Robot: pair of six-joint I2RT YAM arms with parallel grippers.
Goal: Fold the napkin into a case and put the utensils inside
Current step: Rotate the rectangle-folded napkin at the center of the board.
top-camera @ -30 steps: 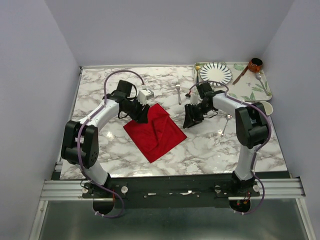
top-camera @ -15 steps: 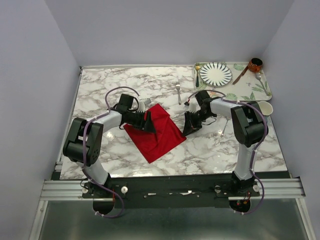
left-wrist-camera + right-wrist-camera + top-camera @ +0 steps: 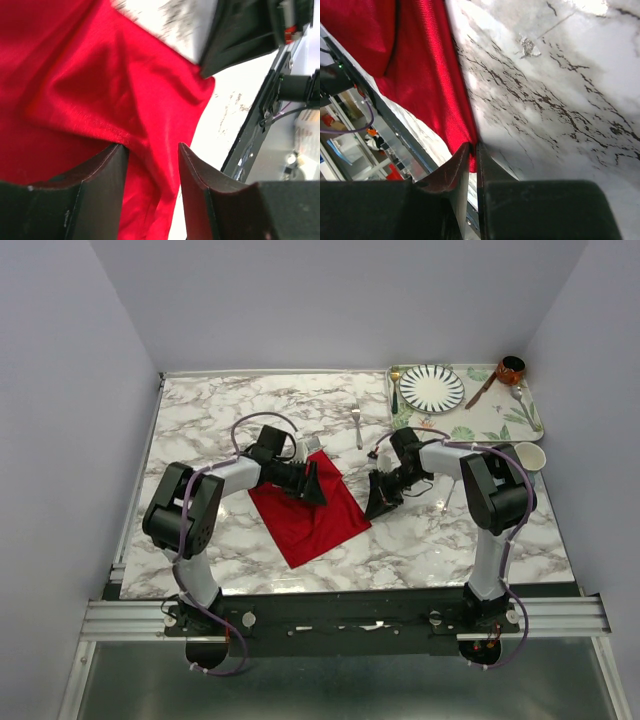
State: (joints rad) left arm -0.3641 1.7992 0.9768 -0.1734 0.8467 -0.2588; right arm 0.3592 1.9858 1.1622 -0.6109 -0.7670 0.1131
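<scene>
Marble-patterned table (image 3: pixel 200 420); plain grey-lilac walls (image 3: pixel 340 300) on three sides; aluminium rail (image 3: pixel 120 618) along near edge; even light

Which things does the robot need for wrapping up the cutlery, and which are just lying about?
For the job:
napkin
fork

Just lying about:
tray
plate
gold spoon
wooden utensil
brown pot
cup
</scene>
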